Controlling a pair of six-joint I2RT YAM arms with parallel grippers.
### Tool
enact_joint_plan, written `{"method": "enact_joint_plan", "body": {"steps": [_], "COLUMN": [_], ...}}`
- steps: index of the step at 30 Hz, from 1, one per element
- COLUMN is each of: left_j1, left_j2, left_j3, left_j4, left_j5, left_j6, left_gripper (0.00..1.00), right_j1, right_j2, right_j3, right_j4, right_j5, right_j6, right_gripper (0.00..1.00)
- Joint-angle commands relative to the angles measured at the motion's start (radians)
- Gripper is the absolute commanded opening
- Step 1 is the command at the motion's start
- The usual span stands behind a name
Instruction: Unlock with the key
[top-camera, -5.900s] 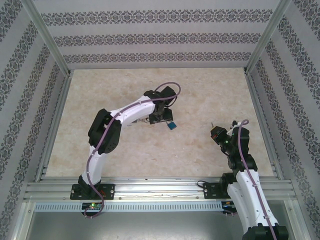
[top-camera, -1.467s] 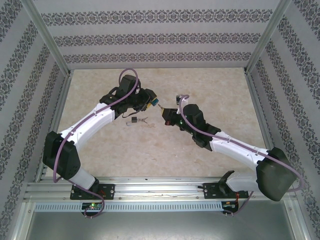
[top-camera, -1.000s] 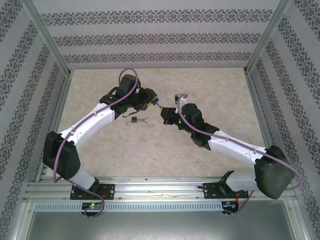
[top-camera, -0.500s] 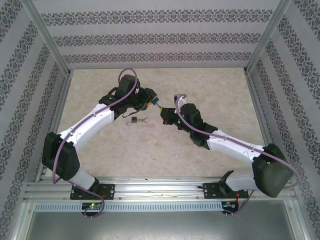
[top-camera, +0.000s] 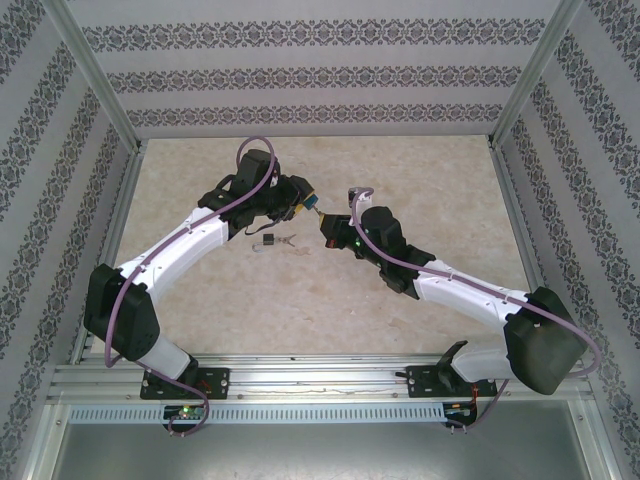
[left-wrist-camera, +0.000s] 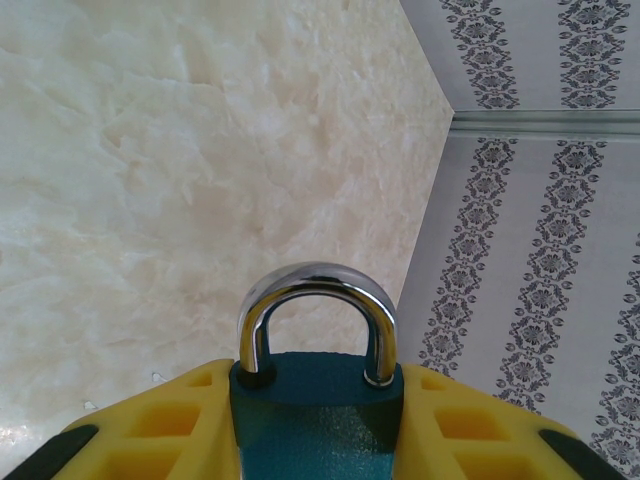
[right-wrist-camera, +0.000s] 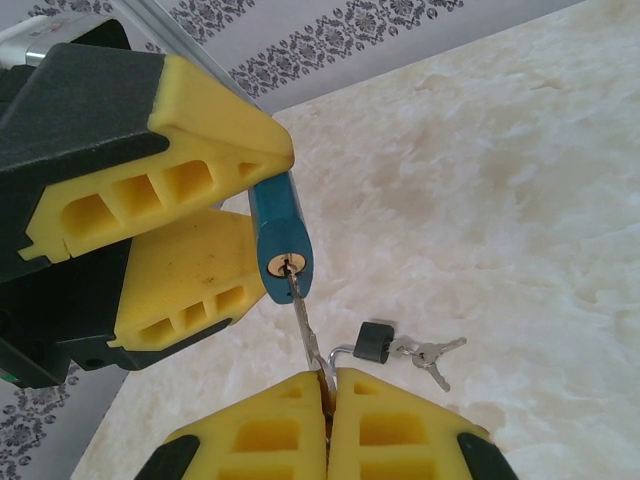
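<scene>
I find the blue padlock held above the middle of the table, well apart from the patterned walls on three sides and from the metal rail on the near side, with bare marbled surface all round it. The one obstruction is a small black padlock with spare keys on a ring, lying flat on the table just to the near left of the blue padlock, beneath it and apart from it. The left arm stretches diagonally from its base to the blue padlock's left. The right arm lies long and low from its base to the padlock's near right, so the two wrists meet across it. The left gripper is clamped on the padlock's body, a yellow pad on each narrow side. The shackle sticks out past the pads, both legs seated in the body. The keyhole is in the opposite end, facing the right gripper. That gripper's pads are pressed together on the head of the key. The blade runs straight up to the padlock with its tip at the keyhole and most of its length showing outside. I cannot tell how far the tip has entered.
</scene>
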Motion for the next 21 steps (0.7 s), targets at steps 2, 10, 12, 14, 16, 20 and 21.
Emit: {"method": "enact_joint_plan", "body": {"steps": [2,10,12,14,16,20,21], "left_j1": [0.002,-0.006,-0.009,-0.01,-0.011,-0.016,-0.018], "left_j2": [-0.028,-0.023,-0.022,-0.021,-0.021,-0.017,-0.018], "left_j3": [-0.003,-0.004,-0.001,0.002,0.007,0.015,0.015], "left_j4": [0.061,0.063,0.064,0.063,0.063,0.056,0.057], "left_j5": [0.009,0.013,0.015,0.015,0.017,0.012,0.011], "left_j6": [-0.01,-0.015,-0.014,-0.014,-0.012,-0.009,-0.009], "left_gripper": [0.35,0.35,0.35,0.35,0.35,0.35,0.35], "right_j1": [0.0,-0.006,-0.007,-0.007,-0.009,-0.008,-0.005], "right_j2": [-0.001,0.014,0.017,0.019,0.021,0.014,0.013], "right_j3": [0.036,0.05,0.054,0.059,0.062,0.065,0.063], "right_j4": [0.033,0.044,0.039,0.028,0.019,0.008,0.016], "right_j5": [-0.007,-0.018,-0.017,-0.011,-0.005,0.031,0.037], "right_j6": [0.011,0.014,0.017,0.02,0.023,0.048,0.054], "right_gripper": [0.0,0.0,0.0,0.0,0.0,0.0,0.0]}}
